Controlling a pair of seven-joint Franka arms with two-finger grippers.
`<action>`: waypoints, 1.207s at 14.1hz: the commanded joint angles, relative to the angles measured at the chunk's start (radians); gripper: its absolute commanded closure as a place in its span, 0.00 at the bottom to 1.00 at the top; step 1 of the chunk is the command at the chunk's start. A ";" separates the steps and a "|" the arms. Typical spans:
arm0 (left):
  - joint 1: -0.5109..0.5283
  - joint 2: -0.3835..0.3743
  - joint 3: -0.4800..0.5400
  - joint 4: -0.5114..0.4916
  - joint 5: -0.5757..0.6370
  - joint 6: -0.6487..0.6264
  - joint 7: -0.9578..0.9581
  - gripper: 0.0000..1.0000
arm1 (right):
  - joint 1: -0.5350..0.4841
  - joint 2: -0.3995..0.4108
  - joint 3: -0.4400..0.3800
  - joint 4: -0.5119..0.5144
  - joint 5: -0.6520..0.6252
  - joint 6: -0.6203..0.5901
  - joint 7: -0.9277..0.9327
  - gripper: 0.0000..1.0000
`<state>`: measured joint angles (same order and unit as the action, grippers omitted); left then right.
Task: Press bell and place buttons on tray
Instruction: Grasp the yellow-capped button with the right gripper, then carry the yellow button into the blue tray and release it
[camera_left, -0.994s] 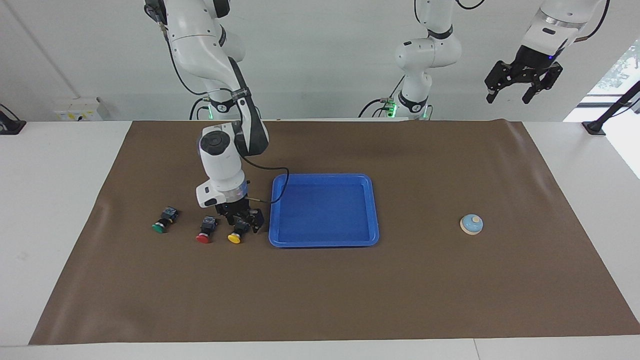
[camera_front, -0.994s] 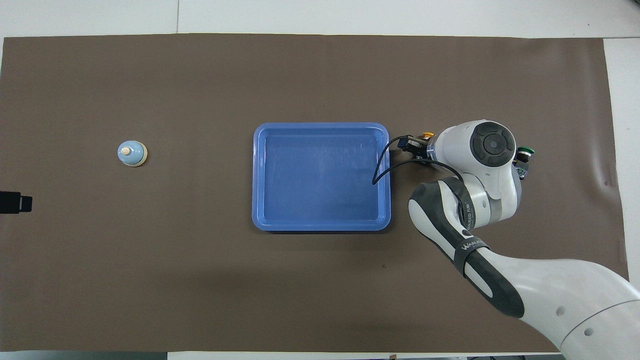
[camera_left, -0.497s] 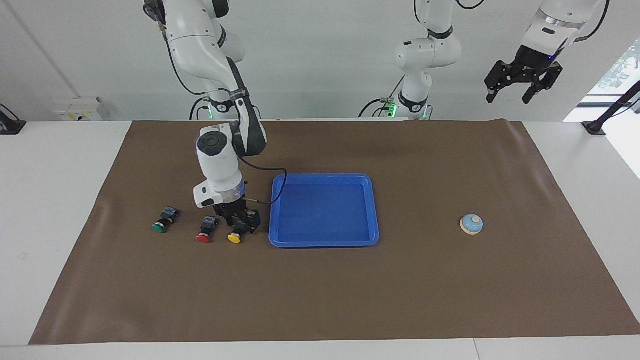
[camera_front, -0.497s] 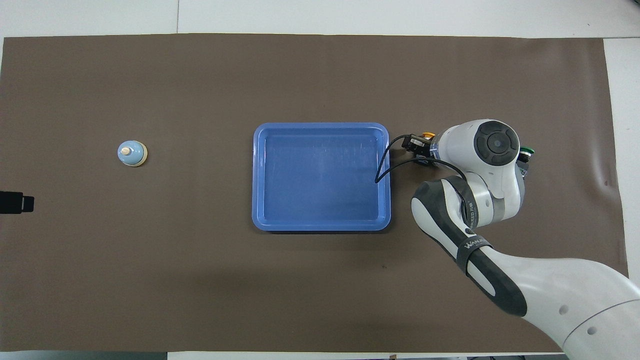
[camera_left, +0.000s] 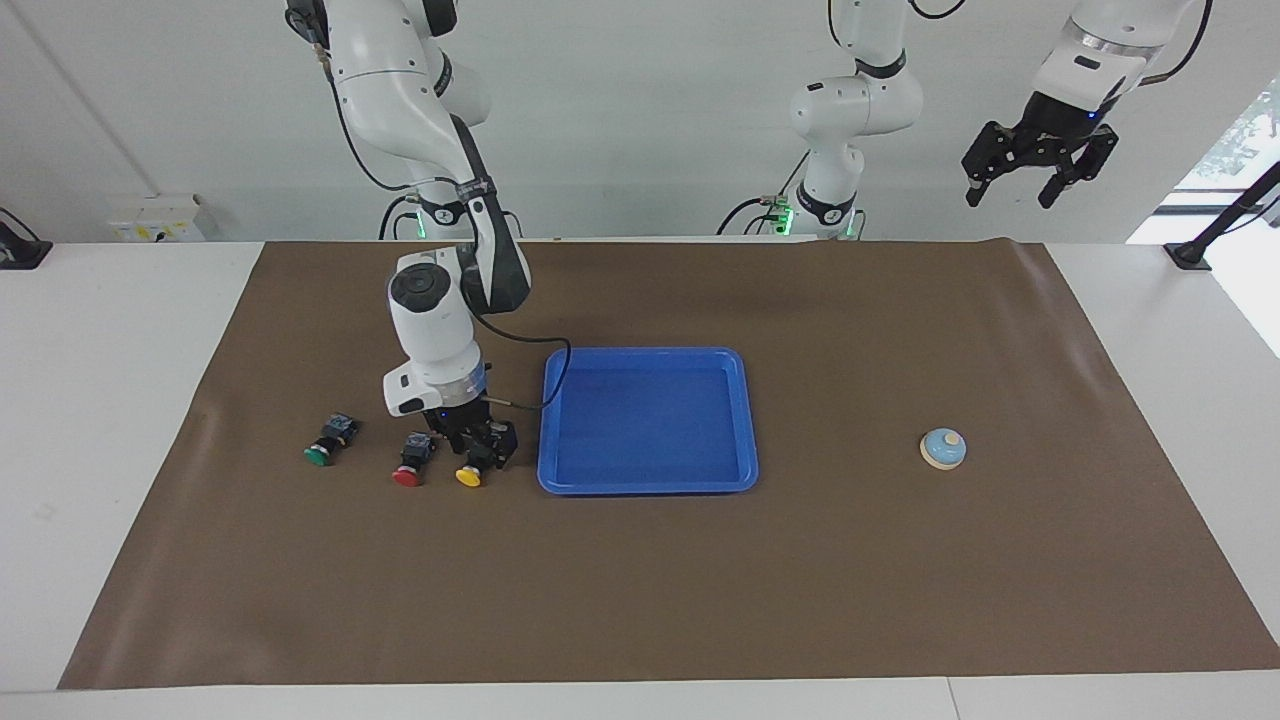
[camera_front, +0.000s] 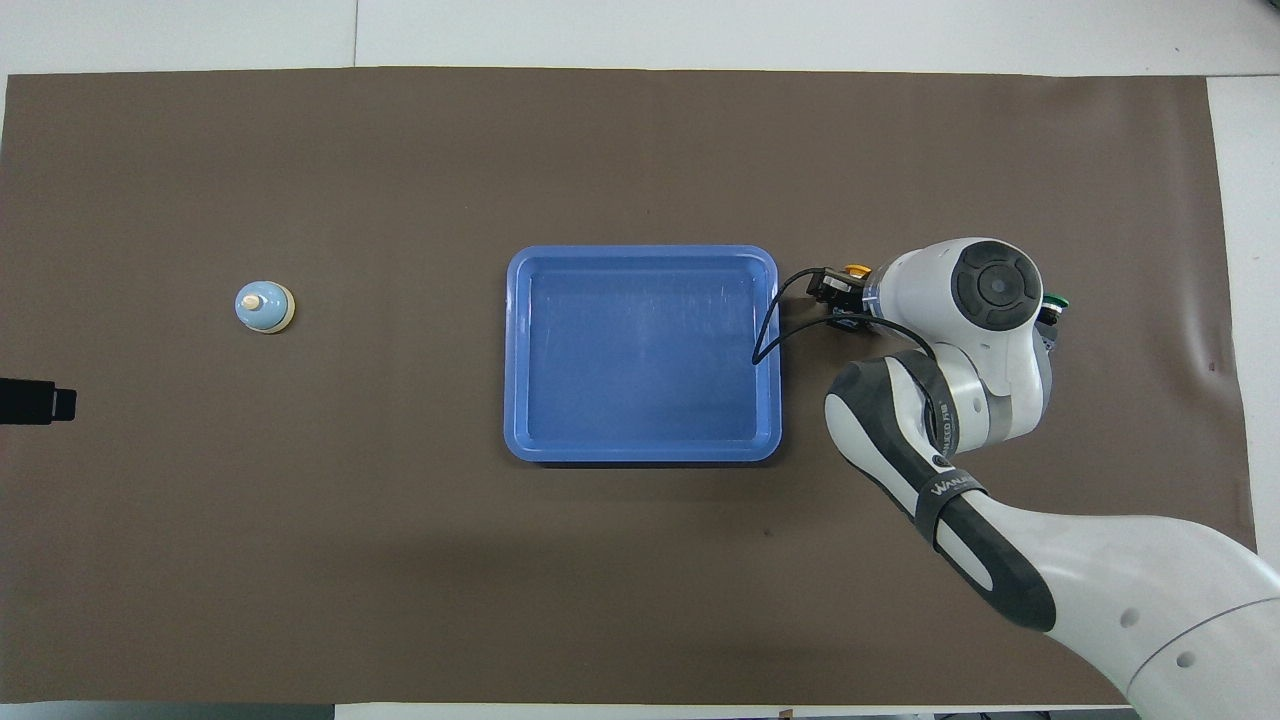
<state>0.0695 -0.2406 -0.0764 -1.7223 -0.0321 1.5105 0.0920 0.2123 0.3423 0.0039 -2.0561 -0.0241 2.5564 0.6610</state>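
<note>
Facing view: high over the left arm's end of the brown-matted worktop (camera_left: 640, 600), the left end effector (camera_left: 1030, 172) hangs released, waiting. The shallow bright-blue plastic tray (camera_left: 648, 484) lies mid-worktop. Farther out, the light-blue domed bell (camera_left: 943, 448) sits alone. The right end effector (camera_left: 478, 446) is down around the yellow-capped black button (camera_left: 468, 474); whether it grips, I cannot tell. Beside it lie the red-capped button (camera_left: 408, 472) and green-capped button (camera_left: 322, 452).

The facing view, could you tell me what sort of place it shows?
Probably a robotics lab: three white arms at a table under a brown mat, with a blue tray and a bare white wall.
</note>
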 joint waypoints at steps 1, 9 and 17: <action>-0.011 0.133 0.003 0.144 0.018 -0.069 -0.003 0.00 | -0.007 0.015 0.008 0.010 0.000 0.016 0.023 0.33; -0.048 0.141 -0.005 0.035 0.015 0.028 -0.005 0.00 | -0.001 0.014 0.008 0.013 -0.002 0.005 0.011 1.00; -0.063 0.090 -0.005 -0.071 0.015 0.092 -0.006 0.00 | 0.067 -0.032 0.112 0.278 0.051 -0.383 0.025 1.00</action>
<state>0.0223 -0.1139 -0.0877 -1.7482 -0.0318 1.5685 0.0927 0.2759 0.3202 0.0774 -1.7941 -0.0040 2.2010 0.6636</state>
